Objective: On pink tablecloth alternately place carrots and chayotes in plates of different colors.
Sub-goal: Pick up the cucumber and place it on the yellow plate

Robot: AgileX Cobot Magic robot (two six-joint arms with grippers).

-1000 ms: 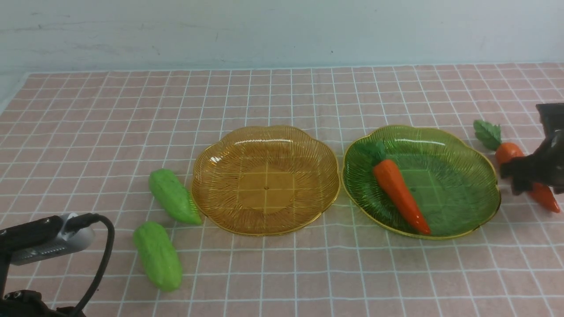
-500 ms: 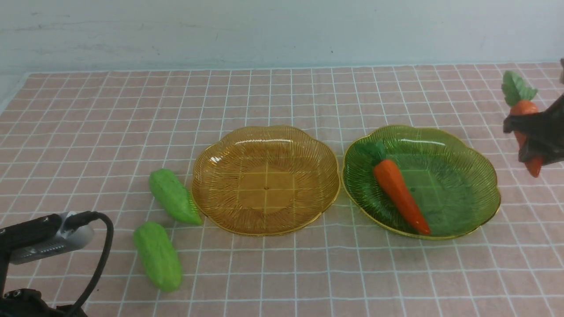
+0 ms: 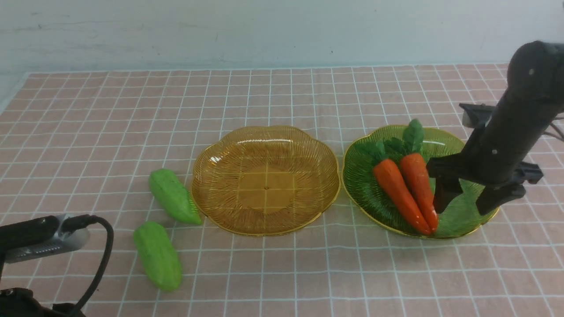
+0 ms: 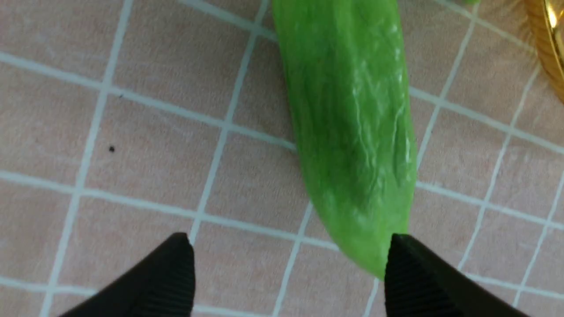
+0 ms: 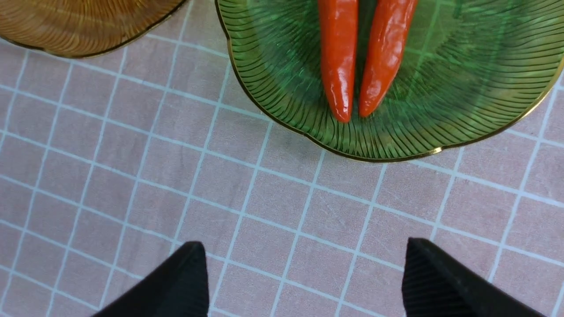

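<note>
Both carrots [image 3: 398, 193] lie side by side in green plate [image 3: 359, 185], toward right edge of pink tablecloth [image 3: 308, 273]; right gripper [image 3: 462, 206] hangs over plate's near-right rim, jaws apart, empty, arm slanting down from right edge; best lifted straight up, clear of carrots; left gripper [image 4: 288, 246] low over chayote [image 4: 352, 132] toward near-left corner, spread wide, empty; centre before closing; amber plate [image 3: 264, 180] holds nothing yet.

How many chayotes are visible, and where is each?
2. The far chayote lies on the tablecloth beside the amber plate; the near chayote lies closer to the robot.
</note>
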